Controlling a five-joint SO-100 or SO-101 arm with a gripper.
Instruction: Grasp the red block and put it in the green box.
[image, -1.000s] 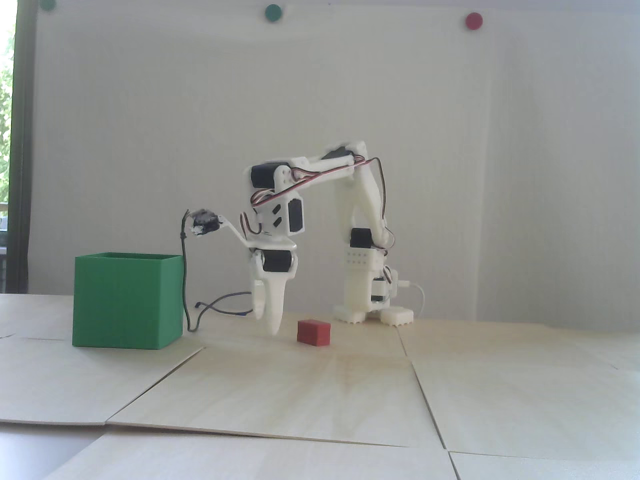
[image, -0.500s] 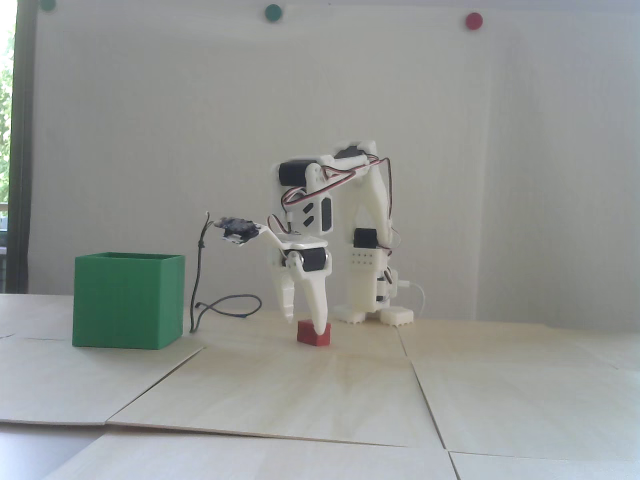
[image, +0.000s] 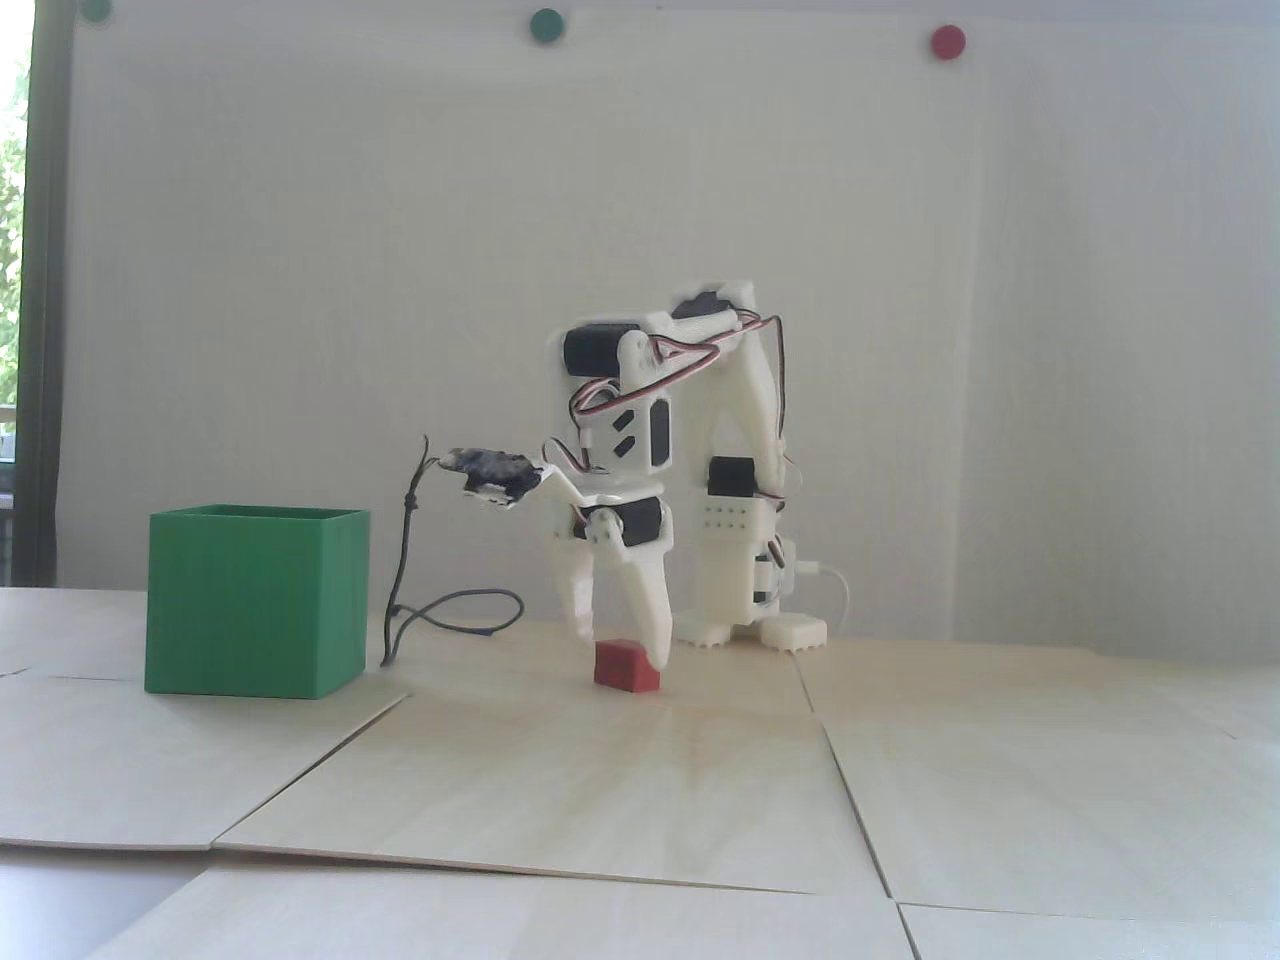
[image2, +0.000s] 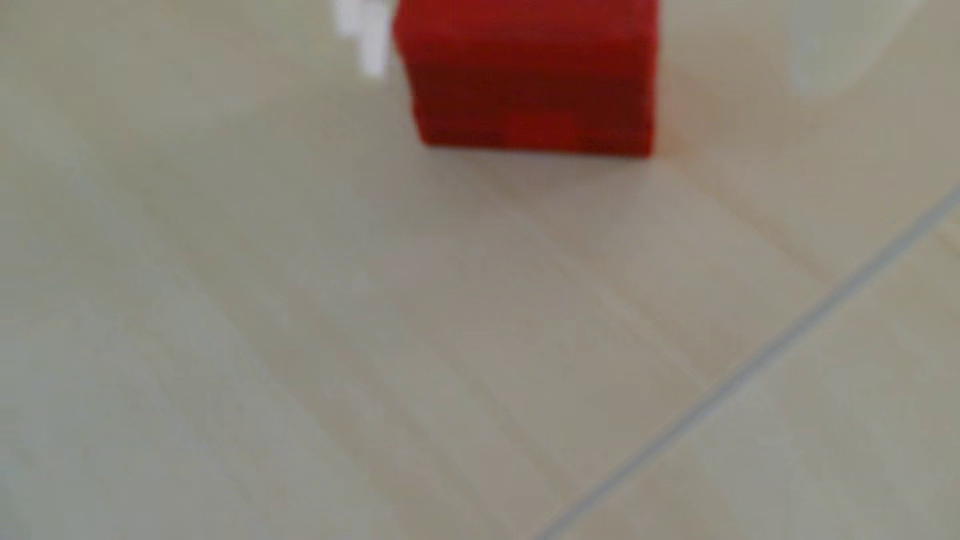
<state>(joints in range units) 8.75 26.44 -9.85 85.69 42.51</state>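
Straddling red block, spread hand.

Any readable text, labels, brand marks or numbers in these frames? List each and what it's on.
None readable in either view.
The red block and the green box have plain faces, no print.
The white arm shows no legible marking; the small board on the camera mount is too small and blurred to read.
The wall dots are plain colour, no signs.

White wall (3 round dots), pale wood tabletop, window left
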